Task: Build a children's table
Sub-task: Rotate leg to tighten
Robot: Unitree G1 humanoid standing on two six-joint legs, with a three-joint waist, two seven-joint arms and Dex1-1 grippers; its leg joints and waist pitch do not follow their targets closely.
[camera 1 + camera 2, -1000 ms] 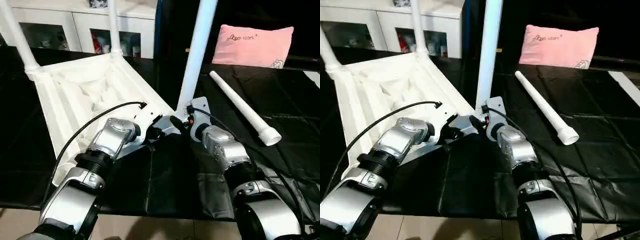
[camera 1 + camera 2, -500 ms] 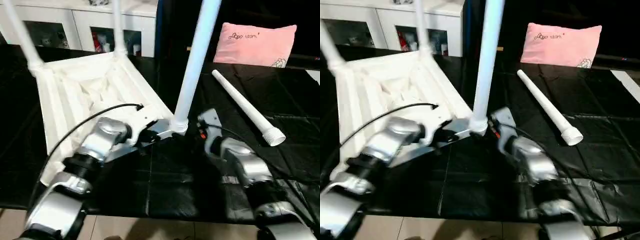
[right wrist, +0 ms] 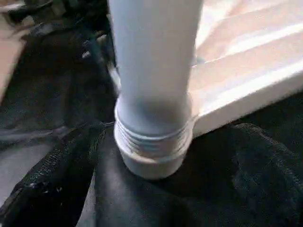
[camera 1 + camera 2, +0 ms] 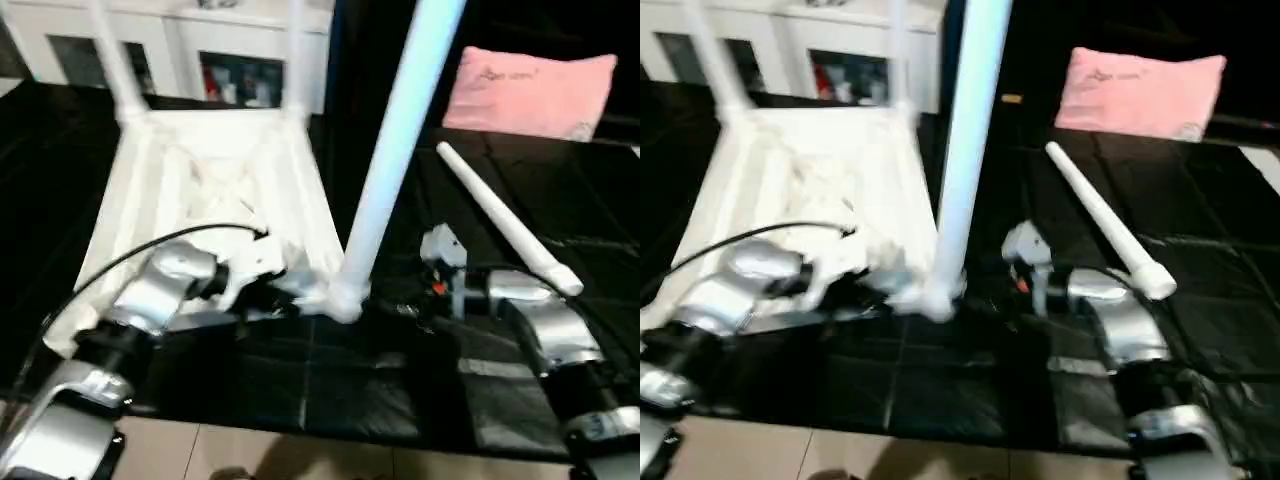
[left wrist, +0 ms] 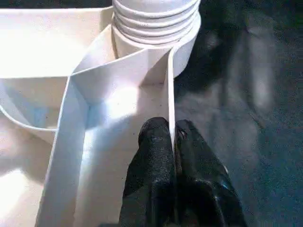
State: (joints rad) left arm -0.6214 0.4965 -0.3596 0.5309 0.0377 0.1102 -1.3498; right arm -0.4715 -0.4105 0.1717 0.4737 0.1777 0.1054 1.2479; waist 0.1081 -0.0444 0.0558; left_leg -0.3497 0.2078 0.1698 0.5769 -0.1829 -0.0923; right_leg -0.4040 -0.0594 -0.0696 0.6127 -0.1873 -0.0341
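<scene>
The tabletop (image 4: 215, 195) lies upside down on the left of the black worktop (image 4: 560, 200), ribs up, with three legs standing in its sockets: two at the far corners and one (image 4: 395, 150) at the near right corner. The fourth leg (image 4: 505, 220) lies loose on the worktop to the right, well apart from the rest, pointing toward the pink pillow (image 4: 535, 90).

The left pincer (image 5: 174, 142) is pinched tight on a thin rib of the tabletop's edge, just beside the near right socket (image 5: 156, 33). The right pincer has drawn back from that leg since a second ago, when it sat right against the base; its arm (image 4: 530, 320) now rests near but apart, and its fingers stand wide open. The tabletop also sits squarer to the robot than before.
</scene>
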